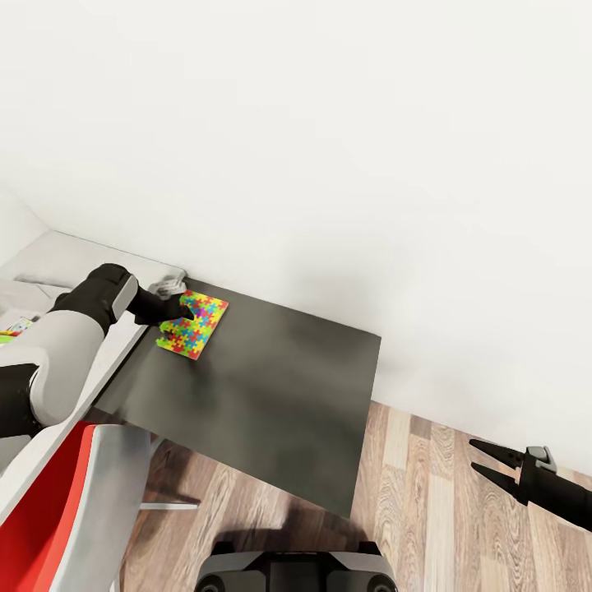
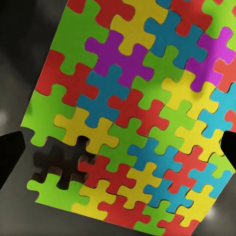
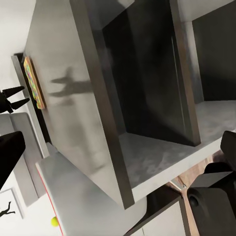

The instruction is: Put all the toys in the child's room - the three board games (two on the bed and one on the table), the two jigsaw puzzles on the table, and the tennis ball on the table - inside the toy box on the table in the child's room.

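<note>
Since the jigsaw puzzle (image 1: 192, 324) lying flat on the dark side unit (image 1: 271, 395) looks thin, light and stiff, we hover our left gripper (image 1: 174, 312), jaws open and empty, to pinch 1 edge.

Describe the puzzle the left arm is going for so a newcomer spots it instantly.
Find the dark grey side unit against the white wall. At its far corner, under the left gripper, lies a thin flat jigsaw puzzle. Its bright interlocking pieces are the unit's only colour.
</note>
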Controlling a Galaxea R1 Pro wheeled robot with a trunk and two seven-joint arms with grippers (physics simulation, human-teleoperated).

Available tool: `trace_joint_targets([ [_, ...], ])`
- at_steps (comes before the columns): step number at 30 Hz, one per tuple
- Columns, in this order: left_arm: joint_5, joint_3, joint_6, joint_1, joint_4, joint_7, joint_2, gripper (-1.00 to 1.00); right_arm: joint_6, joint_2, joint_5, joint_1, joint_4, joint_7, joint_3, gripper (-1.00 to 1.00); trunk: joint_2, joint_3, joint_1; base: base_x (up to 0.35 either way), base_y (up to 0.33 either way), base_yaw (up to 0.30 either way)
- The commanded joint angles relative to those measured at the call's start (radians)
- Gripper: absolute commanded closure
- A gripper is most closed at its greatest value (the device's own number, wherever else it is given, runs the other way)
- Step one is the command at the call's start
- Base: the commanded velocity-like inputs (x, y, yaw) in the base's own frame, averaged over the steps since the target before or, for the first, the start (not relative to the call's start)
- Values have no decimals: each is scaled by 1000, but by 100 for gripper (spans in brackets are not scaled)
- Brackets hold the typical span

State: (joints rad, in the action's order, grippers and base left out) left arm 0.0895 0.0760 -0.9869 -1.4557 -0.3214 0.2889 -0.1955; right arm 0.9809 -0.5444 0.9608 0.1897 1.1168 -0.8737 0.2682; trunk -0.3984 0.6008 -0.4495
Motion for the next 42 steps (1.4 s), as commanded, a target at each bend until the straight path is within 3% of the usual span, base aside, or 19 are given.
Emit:
trace_joint_targets([
  [1, 9, 8, -4, 0, -1, 6, 1, -100, 4, 0, -2, 1, 0, -4, 1, -100, -2, 1, -1, 0, 0, 0],
  [21, 8, 13, 1, 0, -1, 6, 1, -100, 4, 0, -2, 1, 0, -4, 2, -100, -2, 19, -1, -11, 3, 0],
  [42, 7, 13, 2, 0, -1, 6, 1, -100, 4, 0, -2, 1, 0, -4, 0, -100, -2, 20, -1, -18, -13, 0],
])
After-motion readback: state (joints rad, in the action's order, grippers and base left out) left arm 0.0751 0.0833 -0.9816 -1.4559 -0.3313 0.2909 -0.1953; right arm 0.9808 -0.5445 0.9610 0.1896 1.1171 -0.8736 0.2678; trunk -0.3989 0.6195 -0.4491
